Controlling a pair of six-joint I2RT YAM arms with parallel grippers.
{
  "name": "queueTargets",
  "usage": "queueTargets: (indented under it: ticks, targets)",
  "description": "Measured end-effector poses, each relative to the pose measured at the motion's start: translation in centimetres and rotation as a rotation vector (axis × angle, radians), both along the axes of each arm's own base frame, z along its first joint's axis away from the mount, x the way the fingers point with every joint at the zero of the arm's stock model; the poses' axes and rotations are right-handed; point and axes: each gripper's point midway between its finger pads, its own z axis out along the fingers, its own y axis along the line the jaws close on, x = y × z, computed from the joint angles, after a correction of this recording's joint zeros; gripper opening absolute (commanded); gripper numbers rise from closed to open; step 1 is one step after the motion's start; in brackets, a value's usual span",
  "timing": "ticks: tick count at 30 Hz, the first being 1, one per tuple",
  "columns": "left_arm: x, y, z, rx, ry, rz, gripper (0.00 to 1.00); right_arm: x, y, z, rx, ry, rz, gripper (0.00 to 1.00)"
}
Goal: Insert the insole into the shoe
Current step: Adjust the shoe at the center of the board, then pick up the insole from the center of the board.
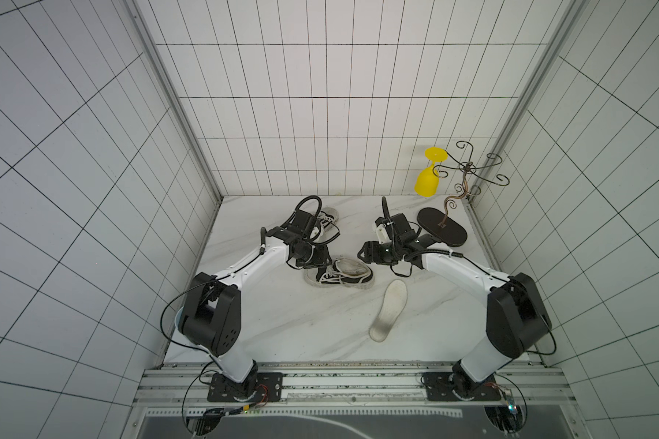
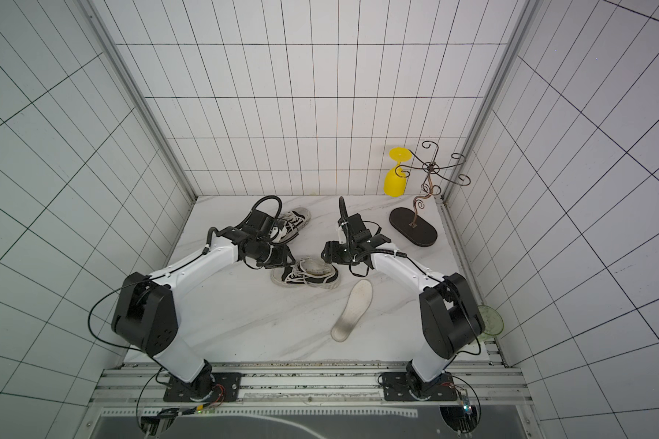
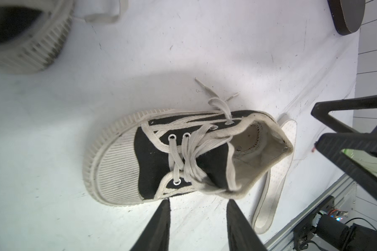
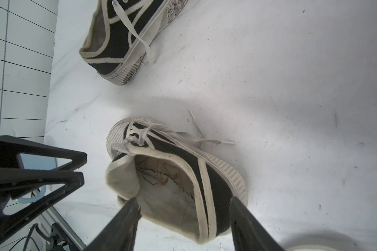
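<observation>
My left gripper (image 3: 197,203) stood part open and empty, fingertips just short of the toe side of the shoe (image 1: 339,276). My right gripper (image 4: 184,203) stood wider, also holding nothing, with the heel collar in sight between its jaws. The shoe lay mid-table, its bed bare stitching. The insole (image 1: 389,309) lay flat on the table (image 1: 282,334), just near and right of the shoe's heel. I judged it light, thin and bendy, hard to pinch while flat. I'd take its near end by the edge and feed the other end in first. The soft canvas collar would likely sag, so it needed holding.
</observation>
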Motion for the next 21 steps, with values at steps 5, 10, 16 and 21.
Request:
queueTargets:
  ticks: [5, 10, 16, 21]
  targets:
    - [-0.2, -1.6, 4.8, 0.002, -0.141, -0.07, 0.47, 1.5, -5.3, 2.5, 0.01, -0.03, -0.127, 0.66]
    - [-5.9, -9.8, 6.0, -0.022, -0.191, -0.31, 0.49, 0.8, -10.7, 0.7, -0.021, 0.017, -0.253, 0.67]
    - [-12.2, -16.5, 0.6, 0.044, -0.124, -0.509, 0.51, -1.5, -15.0, -2.2, -0.052, 0.099, -0.362, 0.66]
    - [-13.0, -17.8, -5.8, 0.157, -0.057, -0.517, 0.5, -2.6, -17.1, -2.8, -0.044, 0.112, -0.433, 0.65]
